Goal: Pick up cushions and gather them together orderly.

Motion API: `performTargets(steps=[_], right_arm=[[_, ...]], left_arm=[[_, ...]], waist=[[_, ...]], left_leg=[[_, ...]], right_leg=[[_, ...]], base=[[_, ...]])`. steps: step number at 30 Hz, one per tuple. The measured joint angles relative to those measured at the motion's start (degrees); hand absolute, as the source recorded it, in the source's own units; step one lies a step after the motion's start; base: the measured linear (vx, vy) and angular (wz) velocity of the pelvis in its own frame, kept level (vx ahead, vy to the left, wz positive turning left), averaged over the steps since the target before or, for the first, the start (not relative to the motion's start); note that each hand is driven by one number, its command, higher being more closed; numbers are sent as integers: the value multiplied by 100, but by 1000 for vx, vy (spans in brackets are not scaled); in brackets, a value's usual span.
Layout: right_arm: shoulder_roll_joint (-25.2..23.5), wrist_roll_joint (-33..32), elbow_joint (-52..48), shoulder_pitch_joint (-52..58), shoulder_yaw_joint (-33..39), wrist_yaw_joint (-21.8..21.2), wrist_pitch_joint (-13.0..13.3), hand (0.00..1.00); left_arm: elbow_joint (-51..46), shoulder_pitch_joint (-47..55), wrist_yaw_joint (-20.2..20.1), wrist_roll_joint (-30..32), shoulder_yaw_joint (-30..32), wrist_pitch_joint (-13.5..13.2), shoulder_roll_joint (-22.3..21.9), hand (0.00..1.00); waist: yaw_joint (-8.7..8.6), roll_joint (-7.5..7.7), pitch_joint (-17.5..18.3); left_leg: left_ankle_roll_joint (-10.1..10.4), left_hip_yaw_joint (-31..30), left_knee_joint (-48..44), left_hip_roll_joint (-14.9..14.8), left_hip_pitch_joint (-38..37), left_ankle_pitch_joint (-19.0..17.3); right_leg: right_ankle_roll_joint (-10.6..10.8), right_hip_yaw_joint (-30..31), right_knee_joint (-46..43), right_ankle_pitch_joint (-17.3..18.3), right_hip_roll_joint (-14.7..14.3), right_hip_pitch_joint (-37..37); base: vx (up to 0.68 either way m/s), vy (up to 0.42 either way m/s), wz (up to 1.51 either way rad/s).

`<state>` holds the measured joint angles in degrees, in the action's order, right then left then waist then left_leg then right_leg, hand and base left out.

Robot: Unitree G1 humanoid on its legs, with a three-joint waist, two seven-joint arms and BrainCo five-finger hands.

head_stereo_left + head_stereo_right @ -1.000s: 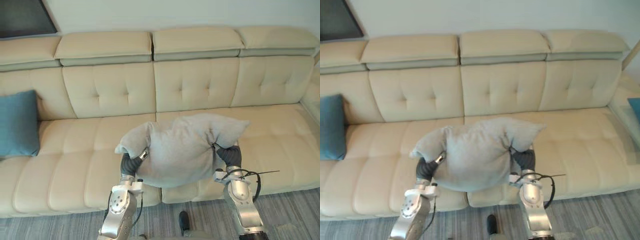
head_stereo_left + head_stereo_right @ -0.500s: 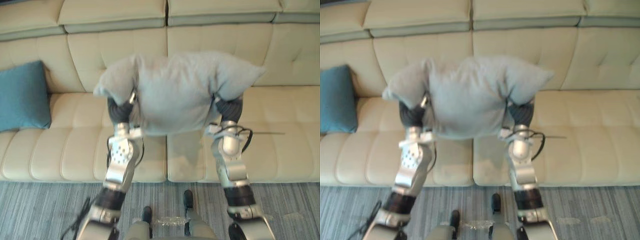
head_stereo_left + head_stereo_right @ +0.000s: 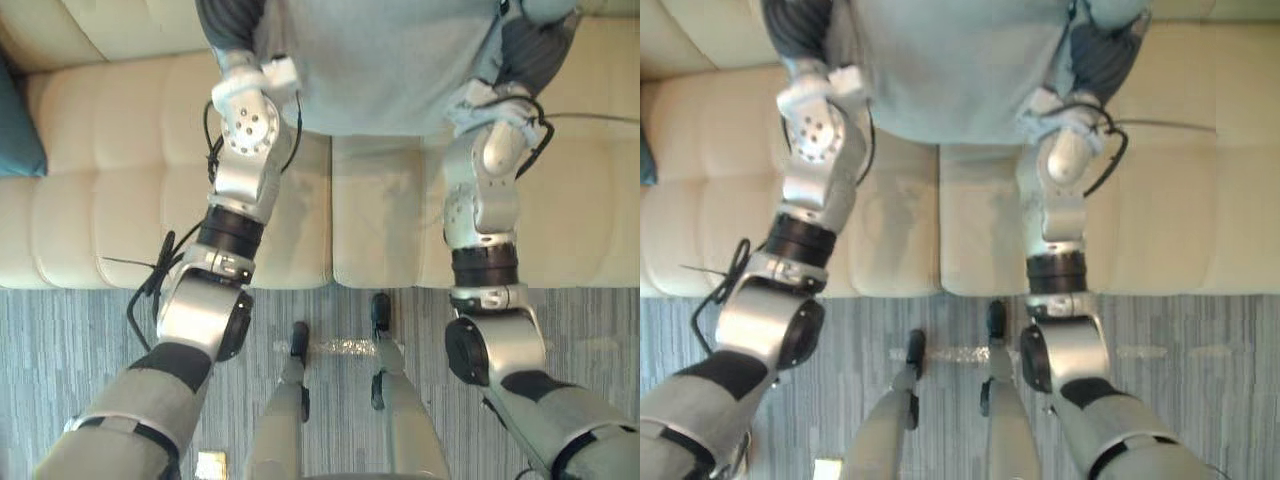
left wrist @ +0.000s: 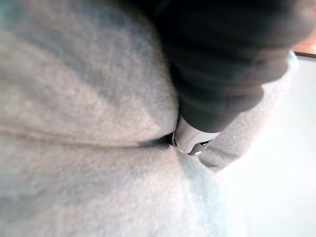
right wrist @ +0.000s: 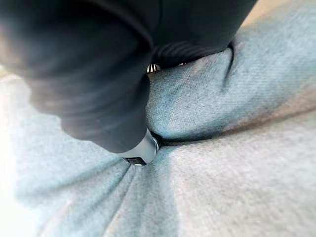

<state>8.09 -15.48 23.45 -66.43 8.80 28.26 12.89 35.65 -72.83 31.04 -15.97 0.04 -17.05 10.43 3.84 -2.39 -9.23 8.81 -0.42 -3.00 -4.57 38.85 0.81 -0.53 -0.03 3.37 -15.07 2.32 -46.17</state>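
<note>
A soft, pale grey fabric cushion (image 3: 385, 60) is carried between the robot's two hands at the top of the eye views, above the seat of a cream, tufted leather sofa (image 3: 110, 180). The left hand (image 3: 228, 20) is sunk into one side of the cushion and the right hand (image 3: 535, 55) into the other. This two-sided hold probably keeps so wide and floppy a thing level and stops it from folding. In each wrist view the cloth creases deeply and bulges round the hand's dark cover. Whether either hand clenches the fabric or only squeezes against it cannot be told, since the grip is buried in the folds. The cushion's long axis runs from the robot's left to its right, roughly along the sofa's front edge. Its broad face is turned toward the head camera, its lower hem lies nearest the robot, and its far edge is out of view. A teal cushion (image 3: 15, 135) shows at the sofa's left end, well apart. Grey striped carpet (image 3: 80, 350) lies below the sofa.
</note>
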Motion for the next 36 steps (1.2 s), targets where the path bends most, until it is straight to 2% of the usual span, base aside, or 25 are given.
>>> performTargets(steps=[1, 2, 4, 6, 7, 9, 14, 16, 21, 24, 26, 31, 33, 36], right_arm=[[47, -50, 121, -156, -17, -4, 0, 0], [116, -80, 243, -317, -50, -11, 14, 0], [152, -90, 284, -401, -101, -24, 21, 0], [174, -87, 282, -491, -222, -112, 214, 0], [179, -86, 282, -512, -229, -122, 239, 0], [292, -92, 285, -525, -227, -137, 284, 0], [642, -443, 311, -406, -127, -215, 288, 0], [836, -548, 311, -255, -67, -337, 284, 0], [1443, -848, 314, 264, 215, -526, 221, 0], [2143, -1170, 482, 678, 476, -683, 219, 0], [2363, -1221, 510, 885, 580, -759, 215, 0], [2455, -1396, 513, 1549, 572, -1005, 180, 0], [2456, -1394, 499, 1907, 575, -1114, 180, 0], [2356, -1341, 370, 2496, 551, -1247, 182, 0]], left_arm=[[3, -41, 5, 0, 71, 0, -2, 100], [2, -85, 7, 0, 183, 0, -2, 0], [15, -77, 22, -1, 351, -1, -5, 0], [153, -68, 40, -3, 765, -3, -9, 0], [161, -67, 43, -3, 816, -4, -9, 0], [225, -58, 43, -10, 1030, -4, -7, 0], [231, 146, -50, -172, 1203, -3, 85, 0], [231, 318, -255, -187, 1209, 0, 381, 0], [232, 719, -645, -285, 1367, 2, 1046, 0], [316, 1217, -827, -548, 1680, 0, 1640, 0], [349, 1468, -914, -649, 1762, 0, 1793, 0], [328, 2029, -1230, -672, 1798, -1, 1879, 0], [259, 2371, -1358, -670, 1795, -5, 1906, 0], [-172, 3067, -1442, -656, 1679, -19, 1893, 0]], waist=[[17, -28, -20], [68, -35, -24], [110, -46, -34], [127, -152, -168], [126, -157, -182], [128, -157, -186], [111, -156, -186], [83, -154, -186], [-36, -150, -186], [-107, -143, -182], [-112, -140, -184], [-157, -35, -185], [-218, 95, -173], [-337, 157, -164]], left_leg=[[33, 4, 18, -10, 107, 40], [42, 17, 34, -21, 264, 84], [86, 30, 61, -46, 389, 121], [221, 105, 96, -99, 461, 242], [233, 127, 98, -98, 462, 268], [229, 198, 117, -133, 404, 311], [230, 323, 333, -156, 298, 462], [171, 342, 399, -162, 309, 508], [170, 398, 399, -170, 230, 508], [167, 473, 399, -171, 174, 506], [163, 475, 399, -175, 146, 503], [-18, 529, 383, -210, -74, 389], [-58, 619, 345, -191, -189, 359], [-100, 612, 156, -194, -249, 290]], right_leg=[[0, -20, 0, 0, 0, -99], [0, -56, -1, 0, -3, -242], [-2, -68, -4, 2, -21, -360], [-37, -125, -93, 39, -39, -406], [-50, -132, -158, 88, -37, -425], [-76, -239, -607, 435, -38, -515], [-84, -271, -1162, 748, -30, -710], [-96, -274, -1318, 788, -37, -828], [-94, -265, -1465, 791, -41, -821], [-93, -252, -1531, 791, -43, -804], [-92, -245, -1531, 791, -54, -781], [-88, -191, -1538, 793, -142, -591], [-19, -90, -1456, 842, -131, -443], [25, -65, -1214, 874, -139, -165]], base=[[-44, 26, 19], [-30, 18, 19], [-33, 17, 16], [-35, 18, 26], [-27, 18, 27], [-15, 14, 21], [-4, 13, 12], [-5, 5, 2], [0, 0, 0], [-6, 1, -1], [-11, -3, -2], [-23, -8, -9], [-15, -4, -4], [-1, 4, -1]])
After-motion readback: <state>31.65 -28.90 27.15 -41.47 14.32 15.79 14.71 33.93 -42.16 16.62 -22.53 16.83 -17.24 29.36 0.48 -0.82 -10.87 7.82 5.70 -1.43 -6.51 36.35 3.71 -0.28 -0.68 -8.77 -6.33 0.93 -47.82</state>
